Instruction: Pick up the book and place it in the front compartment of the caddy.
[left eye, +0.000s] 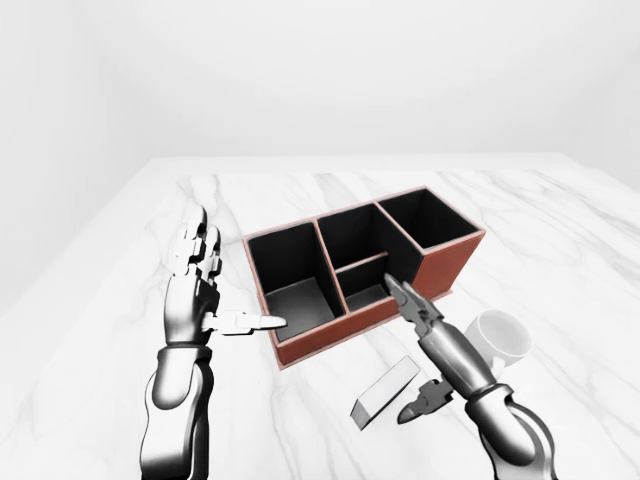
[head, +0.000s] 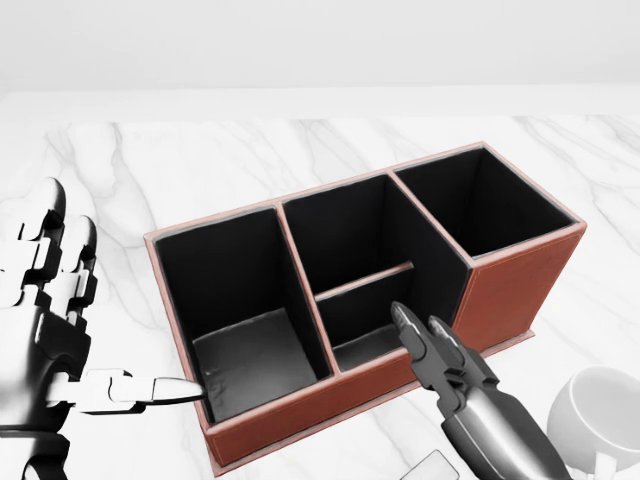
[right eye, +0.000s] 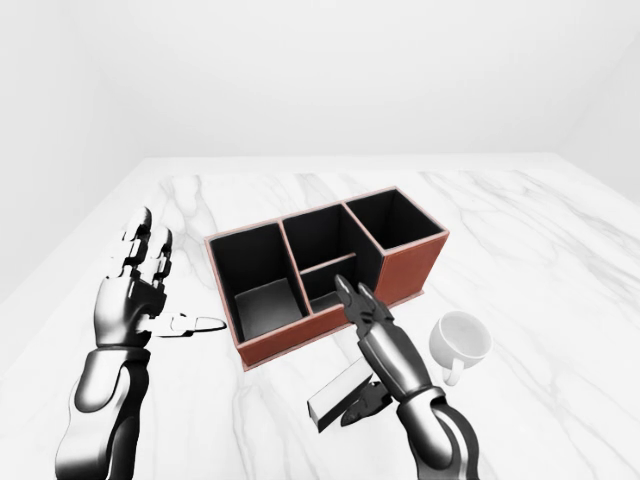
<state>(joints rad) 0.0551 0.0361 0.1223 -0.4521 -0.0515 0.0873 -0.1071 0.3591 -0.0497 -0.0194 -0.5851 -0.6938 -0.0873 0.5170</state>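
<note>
The caddy (left eye: 440, 268) is a red-brown box with black compartments; it lies slantwise on the white marble table (left eye: 560, 230). The book (left eye: 385, 392), a thin grey slab, lies flat on the table just below the caddy's near wall in the left-eye view. My right hand (left eye: 402, 352) hovers open over the book's right end. Its fingers (head: 430, 345) stretch toward the caddy's small middle compartment and its thumb (left eye: 420, 405) hangs beside the book. My left hand (left eye: 230, 285) stands open left of the caddy, with its thumb tip at the caddy's left corner.
A white mug (left eye: 500, 338) sits on the table right of my right hand, below the caddy's right end. The table's left edge (left eye: 90, 250) runs diagonally, with pale floor beyond it.
</note>
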